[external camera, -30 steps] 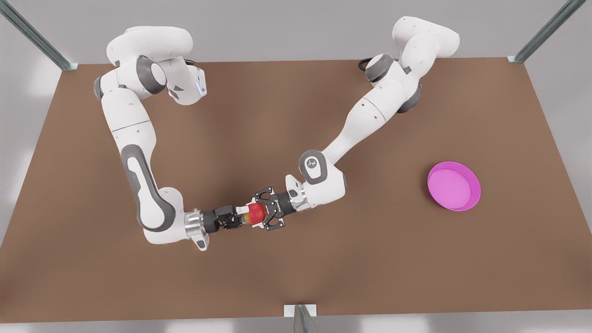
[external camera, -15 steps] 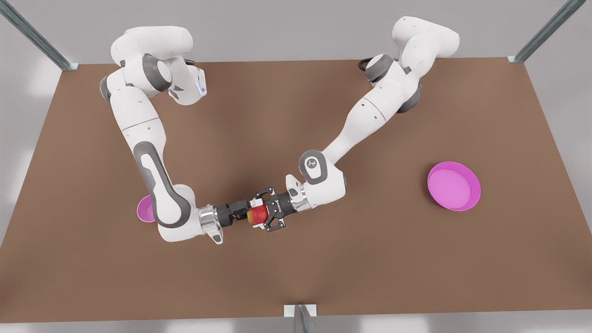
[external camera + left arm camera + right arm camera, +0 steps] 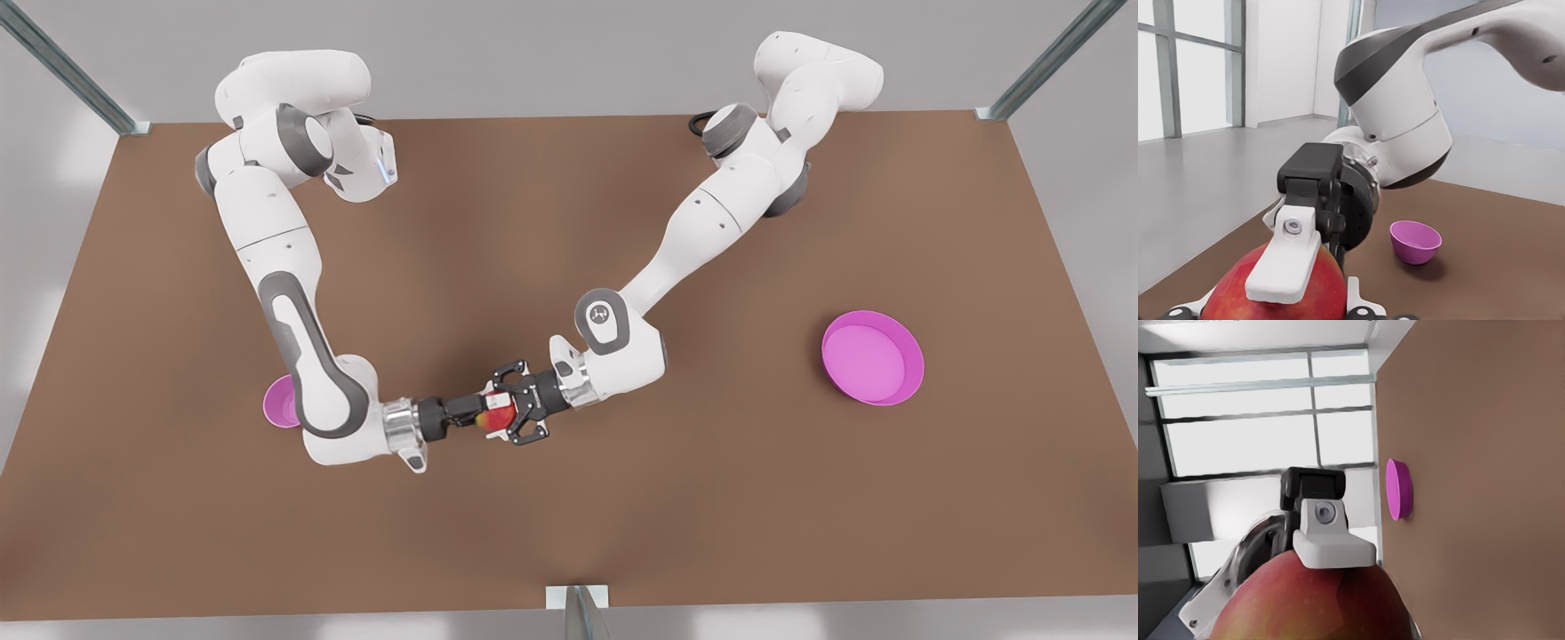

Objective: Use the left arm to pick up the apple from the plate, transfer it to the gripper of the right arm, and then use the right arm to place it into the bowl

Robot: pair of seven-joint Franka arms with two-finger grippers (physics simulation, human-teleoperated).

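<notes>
**Desk:** How far along is the task?

**Caption:** Mid-handover above the table; the apple [image 3: 498, 413] is off the plate [image 3: 872, 357], which sits empty well behind the left gripper [image 3: 508, 412]; release, carry and drop into the bowl [image 3: 277, 404] remain, by my reading.

**Desk:** And the pincers?

**Caption:** They meet nose to nose with the apple between them; the left gripper is clamped on it; the right gripper [image 3: 480, 414] looks closed on it too, one white pad [image 3: 1285, 263] lying flat on the red skin; the bowl waits behind the right gripper, beside its forearm.
</notes>
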